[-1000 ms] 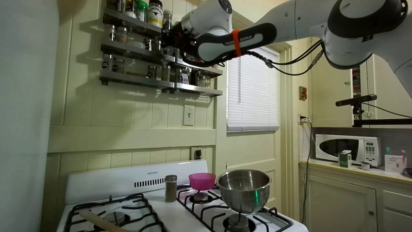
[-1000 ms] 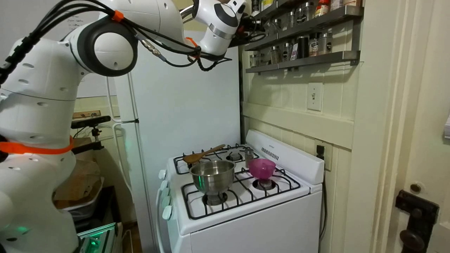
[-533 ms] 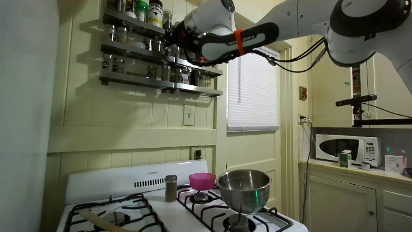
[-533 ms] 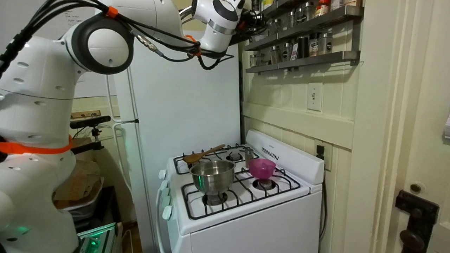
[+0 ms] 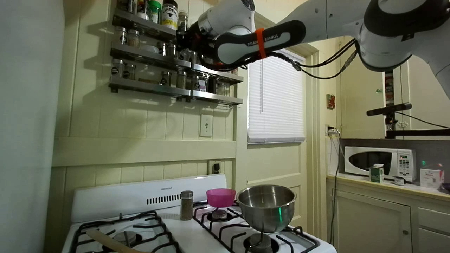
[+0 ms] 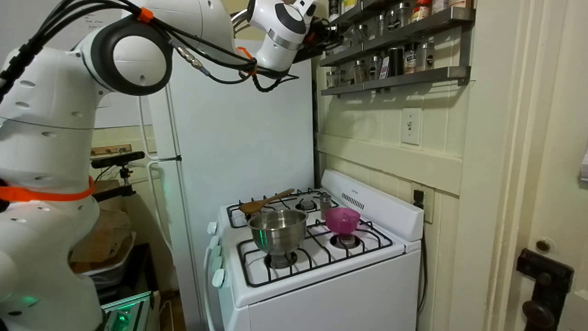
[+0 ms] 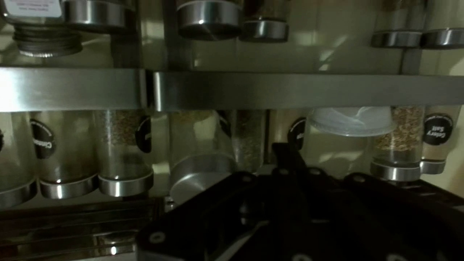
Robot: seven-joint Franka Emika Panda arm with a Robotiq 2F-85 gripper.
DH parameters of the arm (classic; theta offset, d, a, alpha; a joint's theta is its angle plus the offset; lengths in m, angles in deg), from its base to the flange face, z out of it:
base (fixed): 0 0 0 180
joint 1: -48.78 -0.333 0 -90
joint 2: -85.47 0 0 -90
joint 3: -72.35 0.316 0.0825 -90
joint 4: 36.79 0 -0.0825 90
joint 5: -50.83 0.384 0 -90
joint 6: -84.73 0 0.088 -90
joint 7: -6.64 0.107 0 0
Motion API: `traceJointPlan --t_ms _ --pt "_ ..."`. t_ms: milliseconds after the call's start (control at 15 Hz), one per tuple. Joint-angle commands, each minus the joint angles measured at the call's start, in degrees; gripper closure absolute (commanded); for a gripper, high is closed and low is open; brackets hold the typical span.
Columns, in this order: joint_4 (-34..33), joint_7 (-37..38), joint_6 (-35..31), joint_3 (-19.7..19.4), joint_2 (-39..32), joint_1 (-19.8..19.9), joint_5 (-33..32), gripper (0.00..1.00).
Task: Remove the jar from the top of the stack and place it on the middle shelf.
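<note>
As we look past it in the upside-down wrist view, the dark tool (image 7: 286, 152) stands nearest, its fingers lying together. Next comes the middle shelf (image 7: 308, 90), its steel front toward us. On it we see the jar (image 7: 201, 152), tilted and partly hidden by the tool; whether they touch, we cannot tell. Behind rises the pale wall (image 7: 348, 54).

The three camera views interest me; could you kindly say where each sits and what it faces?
In an exterior view: fronting the stove, facing the spice rack; the arm enters from frame right.
In an exterior view: off the stove's side, facing the fridge; the arm fills frame left.
Wrist view: on the arm's end, facing spice jars, shown upside down; gripper at bottom.
Both exterior views share stove, steel pot and pink bowl; all three show the rack.
</note>
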Motion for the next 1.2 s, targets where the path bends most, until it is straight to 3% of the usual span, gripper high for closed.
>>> traceJointPlan --t_ms 0,667,1133 --pt "4.08 -2.99 3.81 1.87 2.91 1.54 3.49 1.00" --pt "5.52 -5.59 20.46 2.91 9.70 1.70 9.08 1.00" --pt "5.17 -3.89 23.62 1.69 10.13 1.98 7.18 1.00"
